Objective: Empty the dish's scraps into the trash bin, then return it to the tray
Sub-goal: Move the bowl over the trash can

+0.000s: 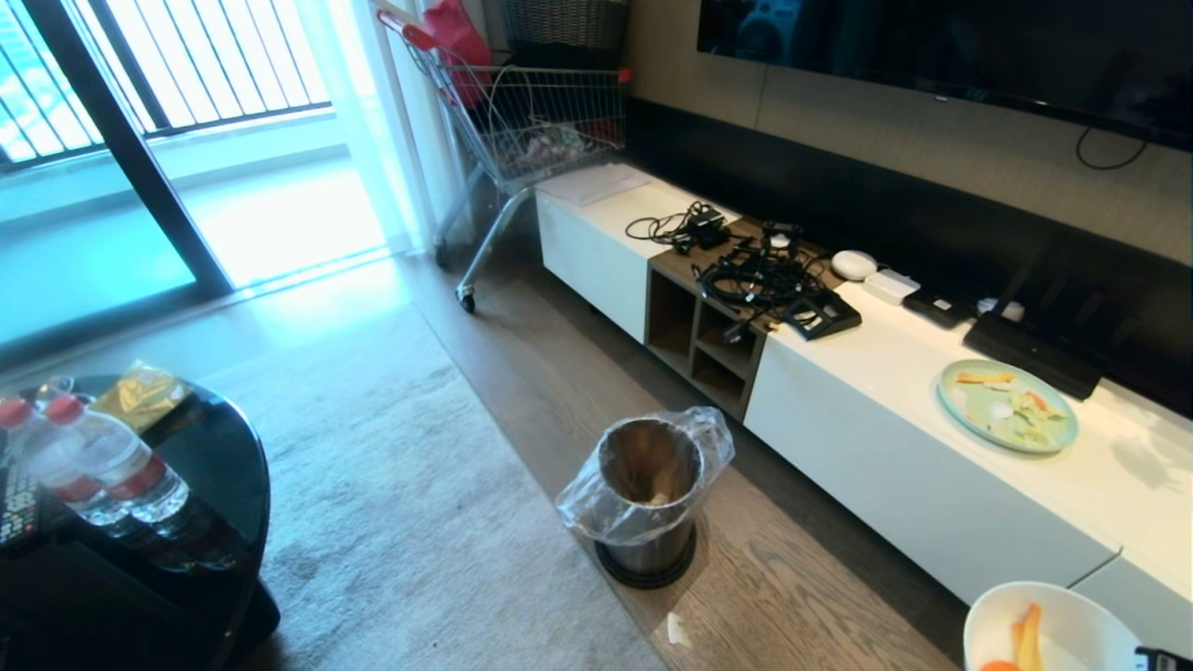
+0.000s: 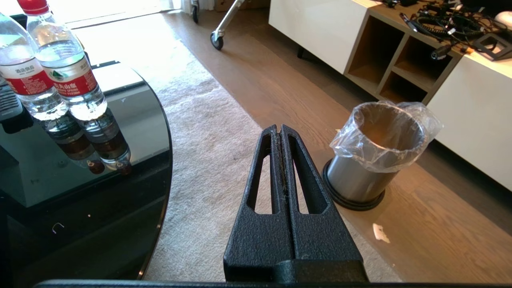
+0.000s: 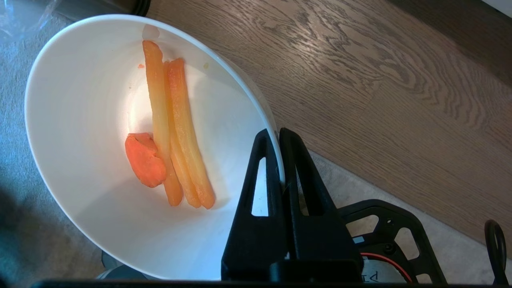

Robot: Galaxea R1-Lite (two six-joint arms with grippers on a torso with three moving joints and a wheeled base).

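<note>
The dish is a deep white bowl held above the floor, and it shows at the head view's bottom right corner as the dish. My right gripper is shut on its rim, one finger inside and one outside. The scraps lie in it: pale orange strips and a carrot chunk. The trash bin, steel with a clear bag liner, stands on the wood floor to the left of the bowl and some way off. My left gripper is shut and empty over the rug beside the trash bin. The tray is out of view.
A long white cabinet runs along the wall with a pale green plate of leftovers and a tangle of cables. A black glass table with water bottles stands at left. A shopping cart is at the back. A pale scrap lies on the floor.
</note>
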